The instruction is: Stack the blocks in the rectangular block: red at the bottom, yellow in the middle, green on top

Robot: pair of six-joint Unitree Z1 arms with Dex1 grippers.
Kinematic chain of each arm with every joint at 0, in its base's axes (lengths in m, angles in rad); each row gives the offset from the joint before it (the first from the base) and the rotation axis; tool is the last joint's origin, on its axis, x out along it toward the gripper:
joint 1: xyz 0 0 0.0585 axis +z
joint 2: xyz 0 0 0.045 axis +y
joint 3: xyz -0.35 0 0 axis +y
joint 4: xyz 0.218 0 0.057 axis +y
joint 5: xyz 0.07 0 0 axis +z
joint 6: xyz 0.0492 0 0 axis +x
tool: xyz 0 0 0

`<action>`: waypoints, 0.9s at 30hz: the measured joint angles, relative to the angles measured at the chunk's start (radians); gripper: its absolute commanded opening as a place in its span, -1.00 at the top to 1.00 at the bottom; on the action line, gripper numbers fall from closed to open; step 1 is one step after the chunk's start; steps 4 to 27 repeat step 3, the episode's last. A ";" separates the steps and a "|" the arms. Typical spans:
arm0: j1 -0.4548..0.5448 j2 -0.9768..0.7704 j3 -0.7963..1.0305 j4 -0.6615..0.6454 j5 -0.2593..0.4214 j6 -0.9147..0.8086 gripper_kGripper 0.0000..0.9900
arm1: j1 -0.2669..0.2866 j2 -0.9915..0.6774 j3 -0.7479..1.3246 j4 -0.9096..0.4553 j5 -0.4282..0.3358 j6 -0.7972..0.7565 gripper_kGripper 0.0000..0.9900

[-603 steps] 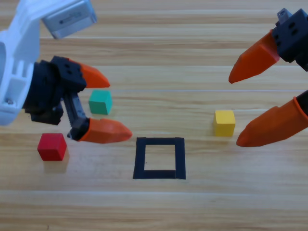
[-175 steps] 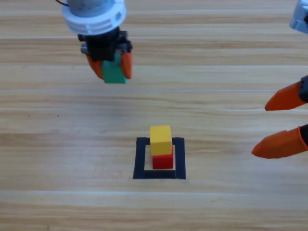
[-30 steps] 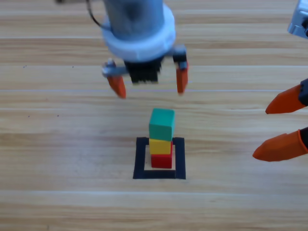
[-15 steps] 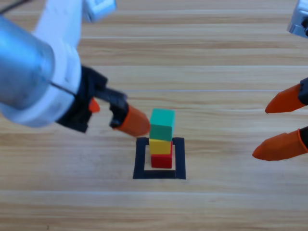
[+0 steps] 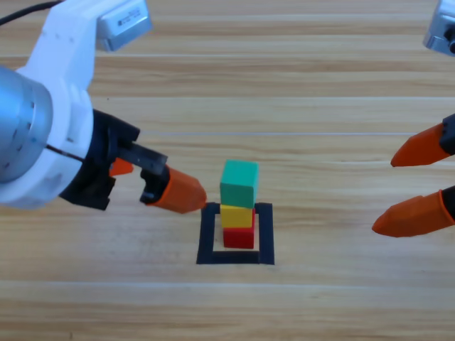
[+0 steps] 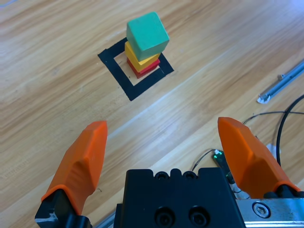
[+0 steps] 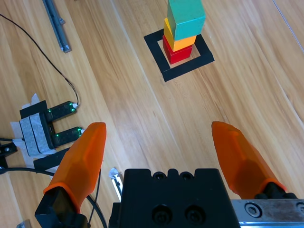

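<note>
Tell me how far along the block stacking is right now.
It looks done: red sits inside the rectangular block, yellow on it, green on top. Nothing is in hand; the left hand is open beside the stack, the right hand open at the right edge. Nothing visibly remains.

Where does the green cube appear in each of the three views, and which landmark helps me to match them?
High view: the green cube is just right of centre, on top of the stack.
Left wrist view: green cube near the top, slightly left of centre.
Right wrist view: green cube at the top edge, right of centre, partly cut off.
Shared landmark: the black tape frame around the base of the stack.
</note>
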 measured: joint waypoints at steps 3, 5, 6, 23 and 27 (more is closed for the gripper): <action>0.000 -0.003 0.000 0.000 0.024 -0.003 -1.00 | 0.000 0.000 0.000 0.000 0.000 0.000 -0.97; 0.000 -0.003 0.000 0.000 0.024 -0.003 -1.00 | 0.000 0.000 0.000 0.000 0.000 0.000 -0.97; 0.000 -0.003 0.000 0.000 0.024 -0.003 -1.00 | 0.000 0.000 0.000 0.000 0.000 0.000 -0.97; 0.000 -0.003 0.000 0.000 0.024 -0.003 -1.00 | 0.000 0.000 0.000 0.000 0.000 0.000 -0.97; 0.000 -0.003 0.000 0.000 0.024 -0.003 -1.00 | 0.000 0.000 0.000 0.000 0.000 0.000 -0.97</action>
